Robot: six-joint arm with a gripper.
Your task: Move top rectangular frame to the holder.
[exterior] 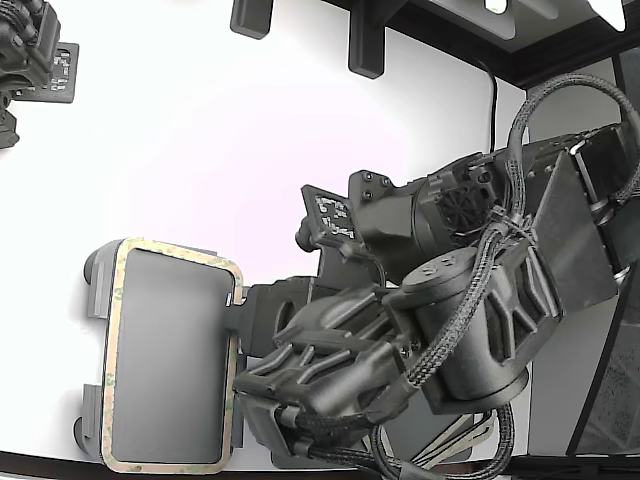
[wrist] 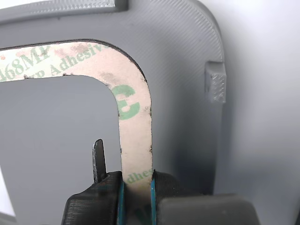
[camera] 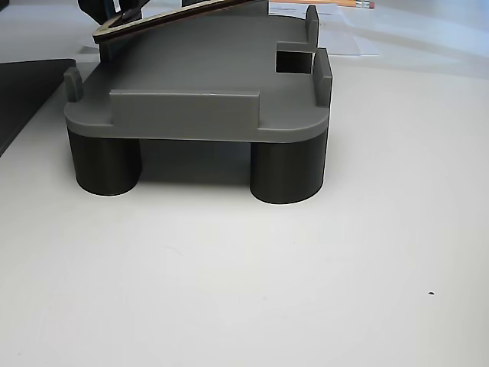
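Note:
The top rectangular frame (exterior: 112, 350), tan-beige with green print, hangs over the holder (exterior: 170, 350), a grey plate with raised tabs and round feet. My gripper (exterior: 240, 300) is shut on the frame's long side, at the edge nearer the arm. In the wrist view the fingers pinch the frame strip (wrist: 136, 131) at my gripper (wrist: 137, 187), with the holder (wrist: 187, 56) and one tab (wrist: 215, 82) right behind it. The other view shows the frame (camera: 183, 15) tilted over the holder (camera: 206, 69), low toward that view's left and raised toward its right.
A second dark arm part (exterior: 30, 60) sits at the exterior view's top left, and black brackets (exterior: 365, 40) stand along the far edge. A dark mat (camera: 30, 92) lies left of the holder in the other view. Thin beige strips (exterior: 460, 435) show under the arm.

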